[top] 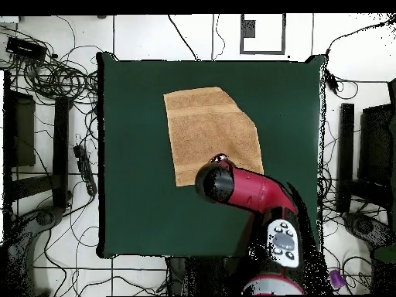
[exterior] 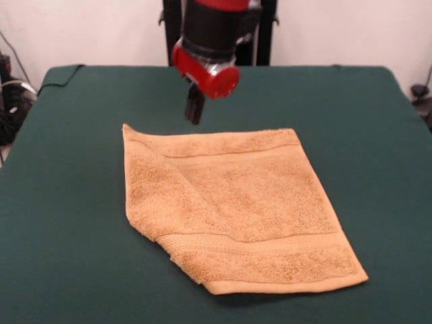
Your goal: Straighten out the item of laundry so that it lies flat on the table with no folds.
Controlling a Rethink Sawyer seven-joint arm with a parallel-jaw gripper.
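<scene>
The orange-tan towel (exterior: pixel 236 209) lies in the middle of the dark green table (exterior: pixel 61 223). Its left side is folded over along a diagonal, so the near left corner is cut off at a slant. Border bands run near its far and near edges. No tag shows. My gripper (exterior: pixel 194 108) hangs from the red and black arm just inside the towel's far edge, left of centre, close above the cloth. In the overhead view the towel (top: pixel 209 131) has its top right corner slanted off, and the arm's red end (top: pixel 216 182) covers its lower right corner and hides the gripper.
Cables and dark equipment (top: pixel 46 155) lie on the floor around the table (top: pixel 131 216). Green cloth is bare on all sides of the towel.
</scene>
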